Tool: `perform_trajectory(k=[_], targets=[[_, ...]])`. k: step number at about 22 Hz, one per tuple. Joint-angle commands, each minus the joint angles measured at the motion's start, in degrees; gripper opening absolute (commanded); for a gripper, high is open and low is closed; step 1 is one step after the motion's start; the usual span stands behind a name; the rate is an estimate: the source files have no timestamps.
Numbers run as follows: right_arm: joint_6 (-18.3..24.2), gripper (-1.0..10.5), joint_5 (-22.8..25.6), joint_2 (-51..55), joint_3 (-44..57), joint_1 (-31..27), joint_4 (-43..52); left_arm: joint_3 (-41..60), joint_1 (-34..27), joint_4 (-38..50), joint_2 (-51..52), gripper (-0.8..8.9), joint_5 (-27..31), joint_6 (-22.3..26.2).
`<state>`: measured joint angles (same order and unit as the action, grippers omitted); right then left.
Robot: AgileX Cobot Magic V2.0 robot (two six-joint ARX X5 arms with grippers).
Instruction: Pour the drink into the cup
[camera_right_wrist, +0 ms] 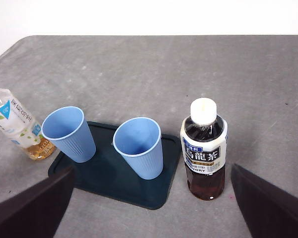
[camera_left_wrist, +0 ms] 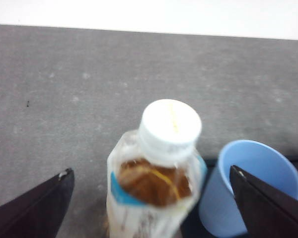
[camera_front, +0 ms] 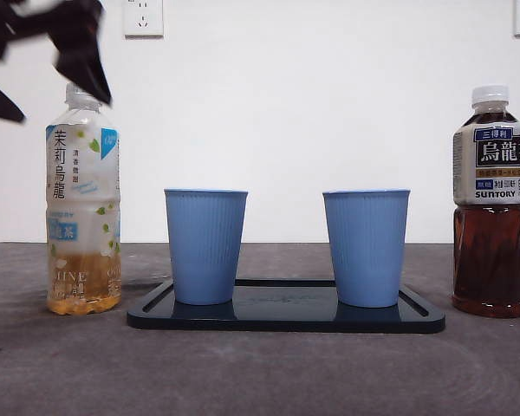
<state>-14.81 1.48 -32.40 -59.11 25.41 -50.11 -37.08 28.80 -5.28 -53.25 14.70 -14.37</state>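
Step in hand: the left gripper (camera_left_wrist: 149, 208) is in front of the jasmine oolong bottle (camera_front: 82, 204) at about cap height, jaws spread wide to either side of the white cap (camera_left_wrist: 170, 125) and touching nothing; I judge this the drawing away after letting go of the bottle.
Left gripper in the front view: dark shape at the top left corner, its tip at the bottle's cap.
Doing it well: back away straight with the jaws kept wide, so they clear the cap.
Caution: the cap is still on; the bottle holds only a little amber tea at the bottom, so it is light and could tip if nudged.
Right gripper: the right gripper (camera_right_wrist: 151, 208) waits high over the table, jaws wide apart and holding nothing.
Task's things: the jasmine bottle stands on the grey table (camera_front: 260, 373) just off the tray's left edge, beside the left blue cup (camera_front: 205, 246); the cups sit upright on the dark tray (camera_front: 286, 316).
Bottles: two, the jasmine one and a Suntory oolong bottle (camera_front: 490, 201) off the tray's right edge, mostly full, capped.
Cups: two, left and right blue cup (camera_front: 366, 247), both looking empty.
Trays: one.
Wall sockets: two, on the wall behind.
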Motion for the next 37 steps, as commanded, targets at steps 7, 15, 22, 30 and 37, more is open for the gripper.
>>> perform_trajectory(k=[7, 15, 22, 30, 37], targets=[[2.64, 5.0, -6.12, -0.44, -0.83, 0.33, 0.33, -7.72, 1.29, -22.58, 16.92, 4.99, -13.38, 0.79], [5.2, 5.0, -19.56, -0.46, -0.83, 0.33, 0.31, -15.96, 1.29, -35.58, 23.65, 4.96, -23.58, 0.79], [5.03, 3.8, -20.96, -0.44, -0.83, 0.33, 0.33, -17.18, 1.27, -35.87, 27.02, 2.87, -23.56, 1.2], [5.38, 0.2, -20.98, -0.37, -0.83, 0.33, 0.39, -17.18, 1.22, -36.83, 27.1, 0.28, -23.54, 2.93], [5.38, 0.2, -20.98, -0.37, -0.83, 0.33, 0.39, -17.18, 1.22, -36.76, 27.1, 0.28, -23.54, 2.93]])
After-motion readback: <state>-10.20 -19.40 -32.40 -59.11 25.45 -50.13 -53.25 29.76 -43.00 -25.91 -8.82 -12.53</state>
